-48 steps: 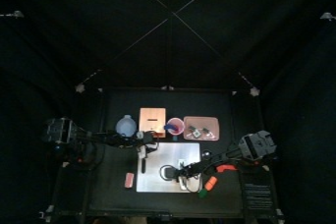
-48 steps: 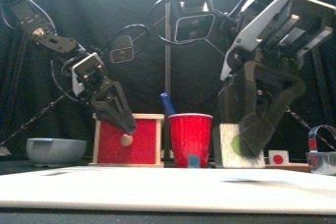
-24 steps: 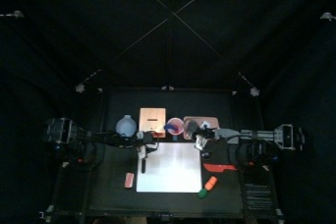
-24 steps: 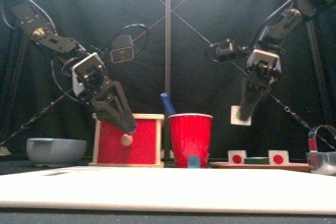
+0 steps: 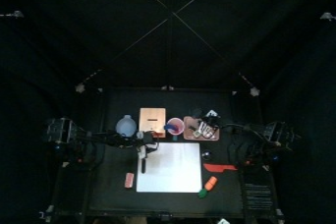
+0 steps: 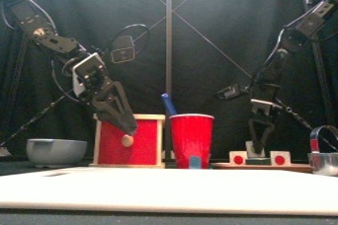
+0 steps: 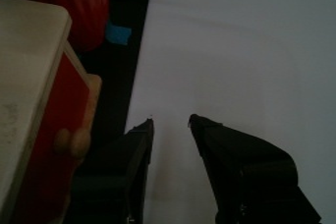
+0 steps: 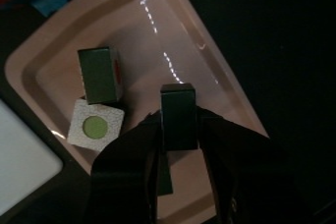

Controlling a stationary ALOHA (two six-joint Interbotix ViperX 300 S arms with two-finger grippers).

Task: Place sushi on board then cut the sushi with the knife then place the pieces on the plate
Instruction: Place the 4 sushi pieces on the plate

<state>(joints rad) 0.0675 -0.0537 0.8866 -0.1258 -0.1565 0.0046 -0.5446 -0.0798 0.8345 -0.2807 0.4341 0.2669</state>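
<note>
My right gripper (image 8: 178, 122) is shut on a dark green sushi piece (image 8: 178, 98) and hangs over the pink tray (image 8: 197, 51). Three other pieces lie in the tray: two dark green blocks (image 8: 96, 71) and one showing white rice with a green centre (image 8: 94, 126). From the front, the right gripper (image 6: 256, 135) hovers just above these pieces (image 6: 239, 157). The white board (image 5: 171, 166) lies bare in the table's middle. My left gripper (image 7: 171, 122) stands open and empty over the board's left edge, beside the wooden box (image 7: 33, 90).
At the back stand the blue-grey bowl (image 5: 126, 126), the wooden box (image 5: 151, 122) and the red cup (image 6: 193, 138) holding a blue knife (image 6: 169, 103). A red knife (image 5: 218, 169) and a green toy (image 5: 206, 184) lie right of the board, and a small red toy (image 5: 129, 179) lies left of it.
My right arm has swung from over the board's front to the back right, carrying the sushi piece over the pink tray and lowering it. The left arm has stayed still.
</note>
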